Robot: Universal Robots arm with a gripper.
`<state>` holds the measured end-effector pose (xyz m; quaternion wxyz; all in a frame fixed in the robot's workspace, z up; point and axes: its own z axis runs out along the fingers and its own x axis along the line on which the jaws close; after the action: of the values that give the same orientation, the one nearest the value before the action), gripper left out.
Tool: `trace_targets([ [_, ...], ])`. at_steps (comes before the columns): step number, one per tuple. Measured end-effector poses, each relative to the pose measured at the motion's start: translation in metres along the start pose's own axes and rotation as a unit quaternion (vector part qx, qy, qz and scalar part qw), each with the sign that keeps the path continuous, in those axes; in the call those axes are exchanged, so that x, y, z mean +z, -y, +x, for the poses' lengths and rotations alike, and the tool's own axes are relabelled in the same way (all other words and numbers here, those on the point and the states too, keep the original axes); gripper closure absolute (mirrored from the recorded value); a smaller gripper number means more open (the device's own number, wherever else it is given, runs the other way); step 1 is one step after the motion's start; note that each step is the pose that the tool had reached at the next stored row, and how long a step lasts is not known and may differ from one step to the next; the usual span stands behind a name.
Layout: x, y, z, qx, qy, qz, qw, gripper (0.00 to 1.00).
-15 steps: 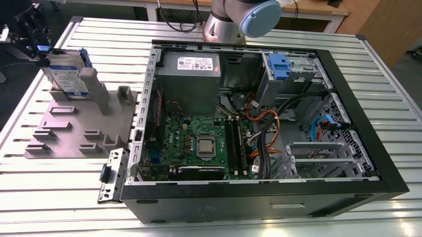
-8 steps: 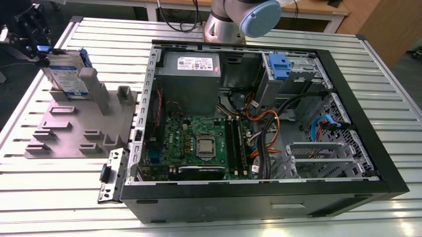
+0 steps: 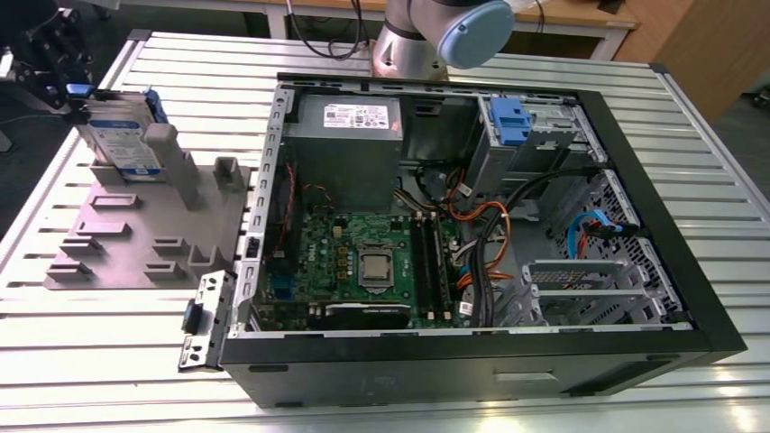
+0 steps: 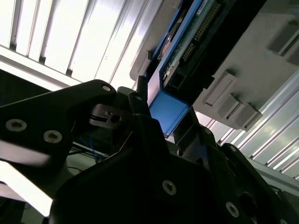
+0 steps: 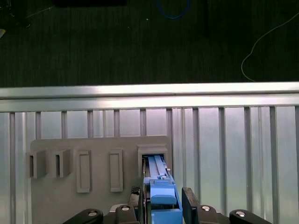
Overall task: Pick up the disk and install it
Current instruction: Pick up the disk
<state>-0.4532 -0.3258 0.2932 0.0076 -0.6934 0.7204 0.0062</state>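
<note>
I stood by as the exterior camera looked down from high up and some way back. It took in the open computer case (image 3: 481,225), the slatted table (image 3: 673,117) and the grey holder block (image 3: 121,244) at the exterior view's left. The first wrist camera sat just behind the gripper (image 5: 164,199) and faced down along it at the disk (image 5: 158,169) standing in that block, with the table edge and dark floor (image 5: 140,42) beyond. The second wrist camera looked slantwise past the gripper's body, very near the disk's blue end. All three views shared the disk and the block.
</note>
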Motion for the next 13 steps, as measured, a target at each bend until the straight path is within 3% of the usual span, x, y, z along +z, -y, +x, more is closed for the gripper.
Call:
trace_targets([
  [6,0.0004,0.0005,0.0013,0.002,-0.0024,0.0001,1.00000,0.53],
  [13,0.0009,0.0014,0.0010,0.005,-0.0027,0.0001,0.99998,0.53],
])
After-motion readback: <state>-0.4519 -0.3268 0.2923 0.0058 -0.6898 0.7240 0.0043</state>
